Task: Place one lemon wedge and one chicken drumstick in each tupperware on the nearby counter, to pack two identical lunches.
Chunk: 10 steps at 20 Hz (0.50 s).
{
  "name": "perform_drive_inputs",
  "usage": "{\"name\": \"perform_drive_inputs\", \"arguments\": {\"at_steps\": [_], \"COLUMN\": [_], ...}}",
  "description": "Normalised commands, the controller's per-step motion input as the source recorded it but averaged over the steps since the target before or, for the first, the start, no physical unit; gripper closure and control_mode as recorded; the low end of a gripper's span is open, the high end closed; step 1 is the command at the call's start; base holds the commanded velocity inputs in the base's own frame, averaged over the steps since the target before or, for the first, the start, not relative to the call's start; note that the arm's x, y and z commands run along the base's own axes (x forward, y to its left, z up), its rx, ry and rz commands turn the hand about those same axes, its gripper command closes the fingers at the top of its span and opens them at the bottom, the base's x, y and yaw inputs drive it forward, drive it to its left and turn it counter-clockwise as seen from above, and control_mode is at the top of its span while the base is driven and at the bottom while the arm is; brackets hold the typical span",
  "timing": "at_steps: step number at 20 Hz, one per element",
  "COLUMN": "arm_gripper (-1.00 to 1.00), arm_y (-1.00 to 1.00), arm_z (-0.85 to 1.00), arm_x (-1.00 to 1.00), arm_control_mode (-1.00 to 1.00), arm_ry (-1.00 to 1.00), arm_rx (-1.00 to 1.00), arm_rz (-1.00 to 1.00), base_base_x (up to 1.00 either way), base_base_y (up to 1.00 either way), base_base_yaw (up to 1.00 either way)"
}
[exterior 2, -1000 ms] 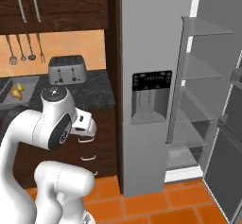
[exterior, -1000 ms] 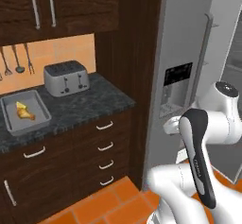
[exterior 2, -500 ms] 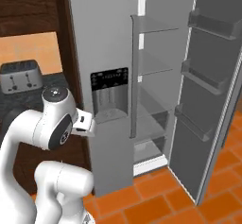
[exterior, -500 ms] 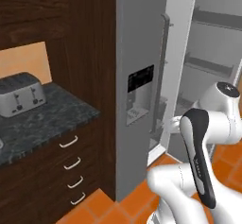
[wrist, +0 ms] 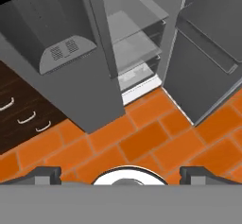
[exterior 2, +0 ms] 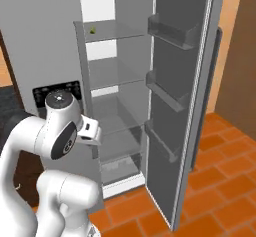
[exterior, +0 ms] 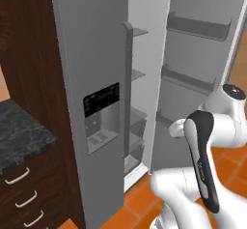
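Observation:
A tiny green lemon wedge [exterior 2: 92, 30] lies on the top glass shelf inside the open fridge [exterior 2: 115, 76]. A corner of the black marbled counter [exterior: 21, 138] shows at the lower left, over dark wood drawers. The chicken drumstick and the tupperware are out of view. My gripper [wrist: 120, 173] is open, with one dark fingertip [wrist: 47, 173] far to the left and the other far to the right, and nothing between them. It hangs over the orange tile floor in front of the fridge, well below the wedge's shelf.
The fridge door [exterior 2: 182, 106] stands swung wide open to the right, with several door bins. The grey freezer door with its dispenser panel [exterior: 101, 112] is shut. Dark drawers [wrist: 23, 114] with curved silver handles sit left of the fridge. Orange tile floor [wrist: 142, 138] lies in front.
The whole picture has swung right: the base turned from the counter to the open fridge, so the toaster and a grey container left the view. The gripper stays open.

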Motion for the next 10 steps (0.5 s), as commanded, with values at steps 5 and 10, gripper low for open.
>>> {"name": "perform_drive_inputs", "arguments": {"at_steps": [5,10], "arm_gripper": [-1.0,-1.0], "arm_y": [0.0,0.0], "arm_z": [0.0,0.0], "arm_x": [0.0,0.0], "arm_control_mode": [1.0,1.0], "arm_ry": [0.0,0.0], "arm_rx": [0.0,0.0], "arm_rz": [0.0,0.0], "base_base_x": [0.82,0.87], "base_base_y": [-0.02,-0.05], "base_base_yaw": [0.1,0.3]}}
